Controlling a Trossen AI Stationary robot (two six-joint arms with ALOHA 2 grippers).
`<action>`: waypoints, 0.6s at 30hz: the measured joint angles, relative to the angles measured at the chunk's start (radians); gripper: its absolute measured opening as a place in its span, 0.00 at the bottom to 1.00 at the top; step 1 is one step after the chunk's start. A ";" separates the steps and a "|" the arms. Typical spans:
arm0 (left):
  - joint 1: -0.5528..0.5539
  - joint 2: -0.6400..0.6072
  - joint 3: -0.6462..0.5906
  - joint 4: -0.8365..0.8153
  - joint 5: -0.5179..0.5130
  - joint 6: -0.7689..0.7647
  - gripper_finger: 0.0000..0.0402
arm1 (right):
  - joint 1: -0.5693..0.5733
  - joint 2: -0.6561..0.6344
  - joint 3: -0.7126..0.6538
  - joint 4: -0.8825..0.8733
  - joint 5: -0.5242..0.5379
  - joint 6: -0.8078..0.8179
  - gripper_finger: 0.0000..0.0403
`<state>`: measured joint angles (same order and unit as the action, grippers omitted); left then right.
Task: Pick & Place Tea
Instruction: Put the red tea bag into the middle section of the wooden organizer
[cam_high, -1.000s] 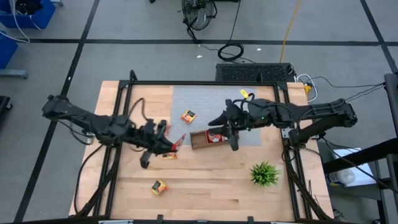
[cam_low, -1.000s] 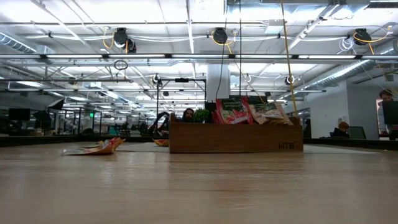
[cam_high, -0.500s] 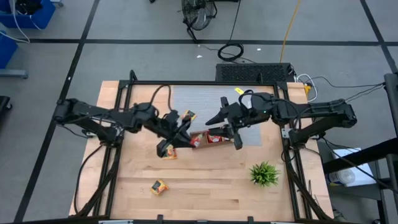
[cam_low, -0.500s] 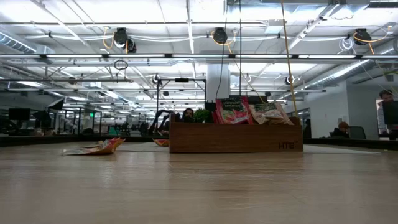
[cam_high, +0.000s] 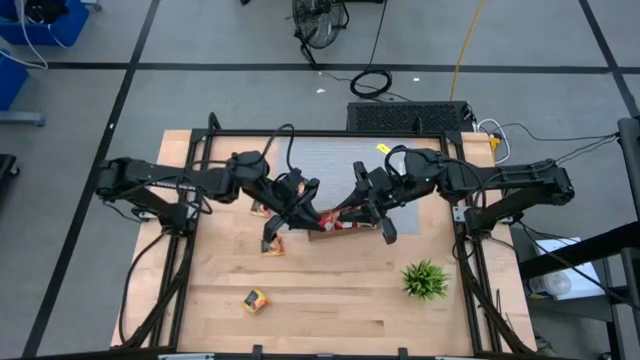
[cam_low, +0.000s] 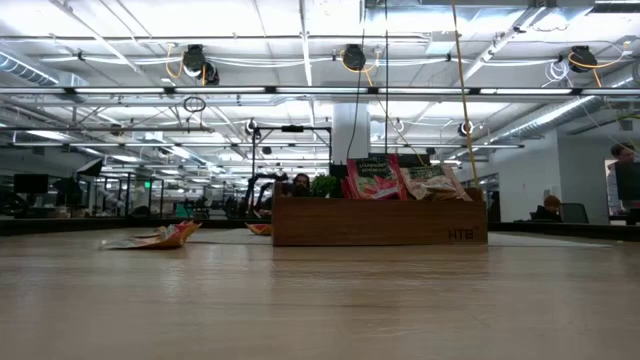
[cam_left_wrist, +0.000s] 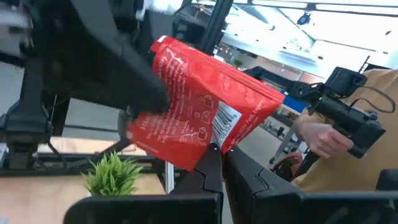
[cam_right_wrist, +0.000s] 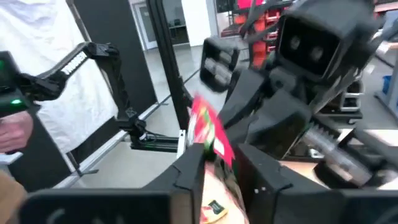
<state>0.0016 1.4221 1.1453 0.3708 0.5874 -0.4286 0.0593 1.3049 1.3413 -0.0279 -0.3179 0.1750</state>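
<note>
One red sachet (cam_left_wrist: 199, 115) is pinched between the pressed-together fingers of the left gripper (cam_high: 305, 212), held above the left end of the one tray (cam_high: 330, 232) at mid-table. The right gripper (cam_high: 352, 208) is just beside it over the tray; whether its fingers are spread cannot be told. Three sachets (cam_high: 256, 299) are seen loose on the table (cam_high: 330, 300). One plant (cam_high: 425, 279) is stood near right.

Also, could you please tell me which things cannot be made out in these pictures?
- High view: the left end effector and right end effector cover most of the wooden tray; its compartments are hidden.
- Low view: the tray's front wall hides all but the tops of the sachets inside.
- Right wrist view: blur makes the print on the red sachet unreadable.
</note>
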 joint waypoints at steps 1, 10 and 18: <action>0.003 -0.002 0.001 0.002 0.001 0.000 0.01 | 0.000 0.000 0.000 -0.003 -0.001 0.006 0.15; 0.011 -0.009 0.001 -0.004 0.009 -0.015 0.02 | 0.000 0.001 0.000 -0.020 0.028 -0.039 0.01; 0.087 -0.033 0.001 -0.318 0.081 -0.127 0.26 | -0.045 -0.080 0.000 -0.177 0.056 -0.039 0.00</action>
<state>0.0889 1.3891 1.1461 0.0530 0.6688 -0.5557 0.0146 1.2249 1.3411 -0.2049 -0.2623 0.1358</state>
